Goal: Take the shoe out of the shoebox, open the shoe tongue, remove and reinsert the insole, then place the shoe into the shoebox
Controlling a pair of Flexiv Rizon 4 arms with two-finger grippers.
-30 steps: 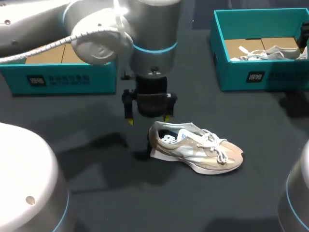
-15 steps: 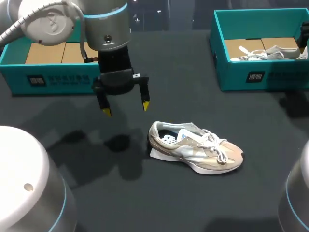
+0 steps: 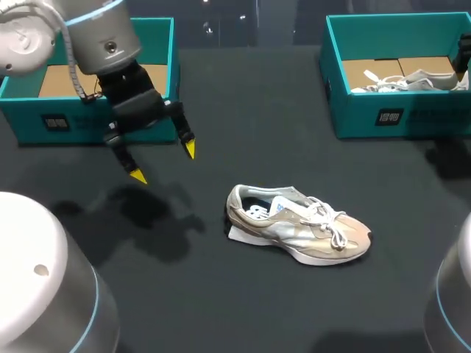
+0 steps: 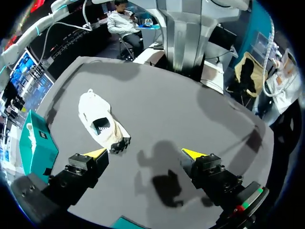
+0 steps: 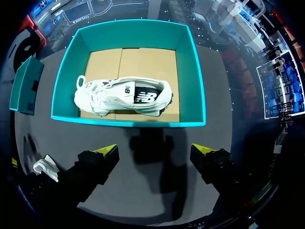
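Shoe alone on table; shoebox label illegible; left gripper and right gripper spread, empty.

A dark label is on the left box, another on the right box; the print cannot be read.

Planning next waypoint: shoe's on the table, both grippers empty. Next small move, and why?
Probably tilt the left gripper further so its fingers point toward the beige shoe. It hangs open and empty by the left shoebox, apart from the shoe, which lies on the table outside both boxes. The right gripper is open at the right shoebox.
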